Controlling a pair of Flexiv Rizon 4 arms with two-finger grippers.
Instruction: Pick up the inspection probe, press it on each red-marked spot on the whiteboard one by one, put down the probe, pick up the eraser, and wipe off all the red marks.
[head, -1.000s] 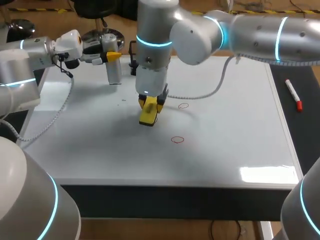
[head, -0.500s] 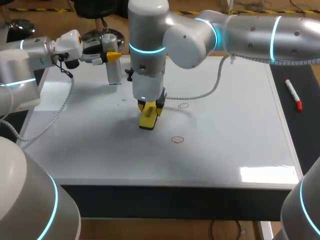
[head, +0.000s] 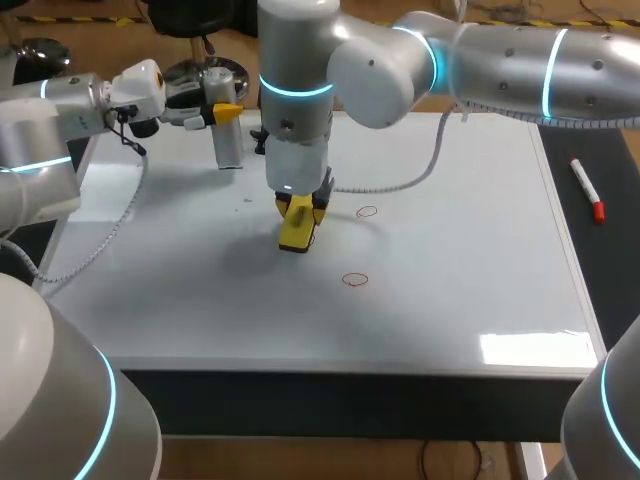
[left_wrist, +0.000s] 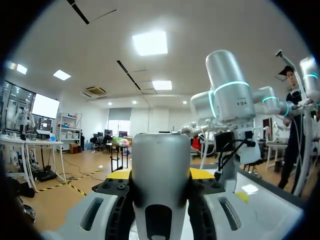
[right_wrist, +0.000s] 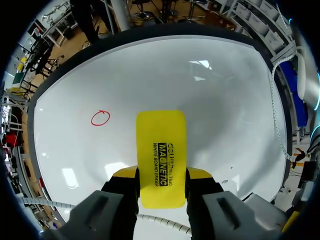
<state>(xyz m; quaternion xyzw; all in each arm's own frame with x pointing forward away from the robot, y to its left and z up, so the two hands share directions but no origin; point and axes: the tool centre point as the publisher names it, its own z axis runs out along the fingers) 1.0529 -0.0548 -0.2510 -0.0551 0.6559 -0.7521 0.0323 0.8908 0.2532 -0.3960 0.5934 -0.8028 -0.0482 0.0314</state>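
Room first: whiteboard has a wide bare stretch toward its right and near edges. The far-left corner is the crowded bit.

The right arm comes in over the far edge, wrist hanging left of board centre. The left arm sits over the far-left corner, well apart from that wrist. A white cable droops off the right arm across the far part of the board, just behind the far mark.

The left gripper is clamped from both sides on the probe, a grey cylinder held upright, foot in the air above the board near its far-left edge.

The right gripper is closed on the yellow eraser, gripped by its long sides. The free end sticks out ahead, angled down at the board; can't confirm surface contact.

One red circle is partly hidden by the eraser, and two more sit right of it: the far mark close by, the near mark a little further off.

A red-capped marker lies off the board past its right edge.
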